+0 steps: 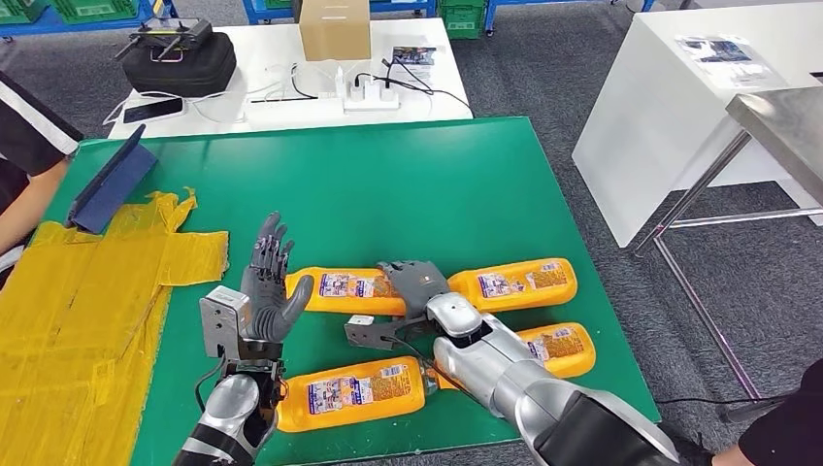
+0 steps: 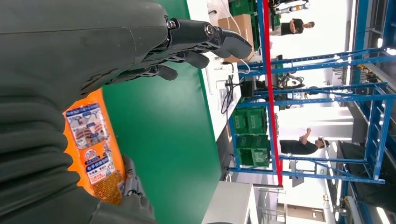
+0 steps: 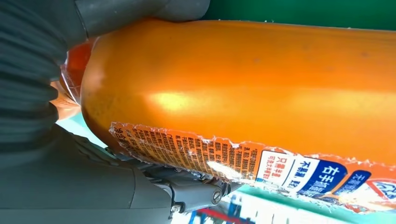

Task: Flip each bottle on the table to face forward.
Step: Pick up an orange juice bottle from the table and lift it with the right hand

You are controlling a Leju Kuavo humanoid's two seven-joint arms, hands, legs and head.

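Nearest the camera, a near left bottle (image 1: 354, 391) is laid on its side on the green mat (image 1: 388, 184), label up, just below the raised left hand (image 1: 269, 286). Its fingers (image 1: 272, 243) are held spread and upright with nothing between them; the same hand (image 2: 84, 51) is seen in the left wrist view above an orange bottle's label (image 2: 93, 149).

Beside the left thumb, a far left bottle (image 1: 345, 289) is laid flat, and its end is covered by the right hand (image 1: 417, 282), whose fingers are curled down over it. In the right wrist view a bottle (image 3: 243, 93) is seen pressed close against that hand (image 3: 60, 177); whether it is truly gripped cannot be told.

To the right of the right hand a far right bottle (image 1: 519, 283) is laid label up, and a near right bottle (image 1: 558, 348) is partly hidden behind the silver forearm.

Left of the left fingers, yellow paper (image 1: 82, 311) is spread over the mat, with a blue folder (image 1: 112, 184) at its far edge and a person's arm (image 1: 24, 194) beside it. Past the mat, a white table (image 1: 291, 83) is seen bearing a black case (image 1: 180, 58), a cardboard box (image 1: 335, 27) and a power strip (image 1: 369, 95).
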